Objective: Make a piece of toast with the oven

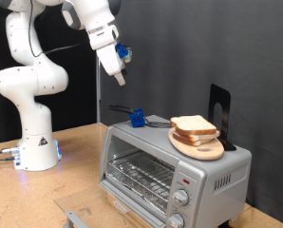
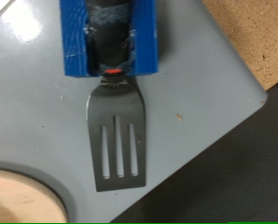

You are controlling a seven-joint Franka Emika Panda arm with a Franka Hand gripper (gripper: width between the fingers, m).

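Observation:
The silver toaster oven (image 1: 170, 169) stands on the wooden table at the exterior view's right, its wire rack showing at the front. On its top, the toast (image 1: 193, 125) lies on a round light wooden board (image 1: 200, 148). A metal spatula with a blue grip (image 1: 137, 118) lies on the oven top, to the board's left in the exterior view. The gripper (image 1: 118, 78) hangs in the air well above the spatula and holds nothing. The wrist view looks straight down on the slotted spatula blade (image 2: 118, 140), its blue grip (image 2: 109, 37) and the board's edge (image 2: 18, 198). No fingers show there.
The white robot base (image 1: 32, 142) stands at the exterior view's left on the table (image 1: 75, 185). A black upright piece (image 1: 219, 109) stands behind the board on the oven top. A grey metal part (image 1: 75, 217) lies at the exterior view's bottom edge. Two knobs (image 1: 182, 201) are on the oven front.

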